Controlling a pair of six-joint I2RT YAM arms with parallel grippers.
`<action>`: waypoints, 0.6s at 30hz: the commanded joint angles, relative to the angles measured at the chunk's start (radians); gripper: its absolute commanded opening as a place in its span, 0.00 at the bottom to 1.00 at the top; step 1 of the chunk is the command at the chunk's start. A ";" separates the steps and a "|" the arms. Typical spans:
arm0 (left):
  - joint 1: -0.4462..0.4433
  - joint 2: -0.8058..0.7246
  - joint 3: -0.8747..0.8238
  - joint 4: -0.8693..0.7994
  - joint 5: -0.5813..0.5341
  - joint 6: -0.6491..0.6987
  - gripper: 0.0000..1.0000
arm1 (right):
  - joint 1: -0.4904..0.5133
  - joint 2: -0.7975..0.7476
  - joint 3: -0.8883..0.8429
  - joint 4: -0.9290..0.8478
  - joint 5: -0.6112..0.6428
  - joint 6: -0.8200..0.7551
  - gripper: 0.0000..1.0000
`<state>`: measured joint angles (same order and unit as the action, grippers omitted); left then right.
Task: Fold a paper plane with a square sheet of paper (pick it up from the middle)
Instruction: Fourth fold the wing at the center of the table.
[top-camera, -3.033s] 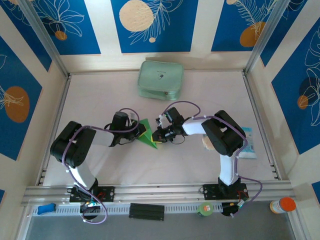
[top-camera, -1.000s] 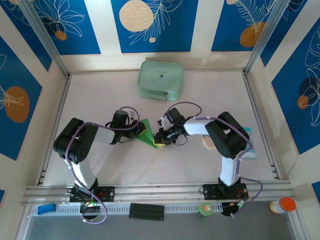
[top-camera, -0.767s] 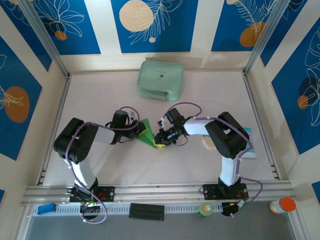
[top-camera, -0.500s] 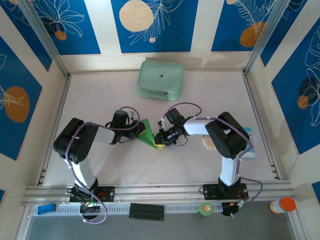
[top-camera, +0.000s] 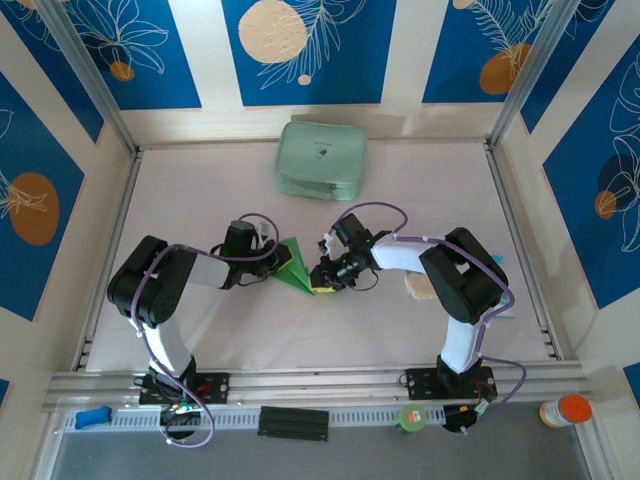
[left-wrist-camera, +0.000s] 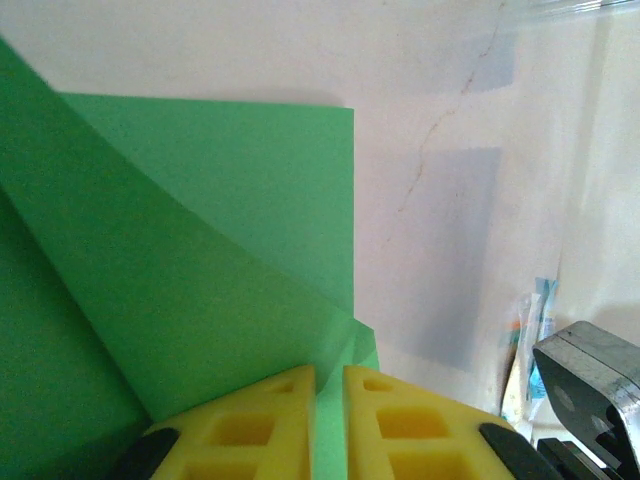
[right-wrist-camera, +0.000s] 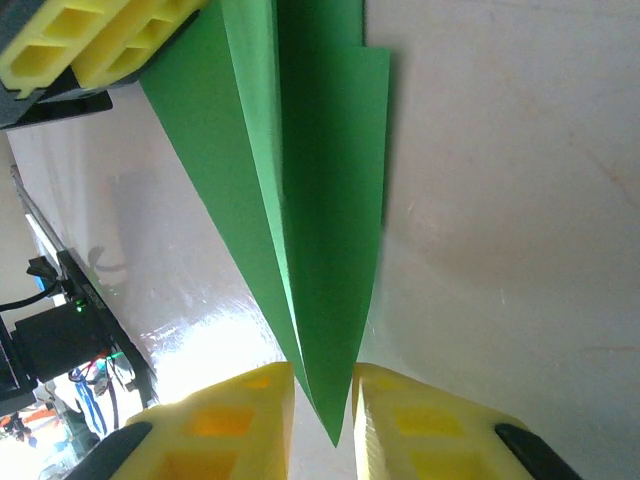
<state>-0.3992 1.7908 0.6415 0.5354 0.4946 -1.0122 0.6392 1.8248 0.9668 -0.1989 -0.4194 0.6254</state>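
Green paper plane (top-camera: 298, 268), at the middle of the table (top-camera: 420, 190), has its left edge at the part-open fingers of the left gripper (left-wrist-camera: 328, 375) and its pointed nose between the part-open fingers of the right gripper (right-wrist-camera: 322, 375), whose wrist view shows layered creases that the top view blurs.

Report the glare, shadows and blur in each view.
Top external: even light, soft throughout, the paper plane's folds blurred. Left wrist: the left gripper looks slightly soft up close; a grey rectangular shadow lies on the table. Right wrist: white glare washes out the table at lower left; the plane casts a dark shadow along its right edge.
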 joint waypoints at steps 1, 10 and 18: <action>0.011 0.021 -0.017 -0.012 0.004 0.008 0.16 | 0.001 -0.003 0.024 -0.022 -0.029 -0.003 0.20; 0.010 0.019 -0.020 -0.011 0.005 0.005 0.16 | 0.001 -0.017 0.029 -0.012 -0.003 0.005 0.21; 0.010 0.019 -0.020 -0.012 0.004 0.004 0.16 | 0.010 -0.019 0.051 -0.034 0.026 0.002 0.25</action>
<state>-0.3992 1.7908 0.6395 0.5388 0.4946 -1.0126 0.6411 1.8244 0.9848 -0.2050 -0.3923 0.6292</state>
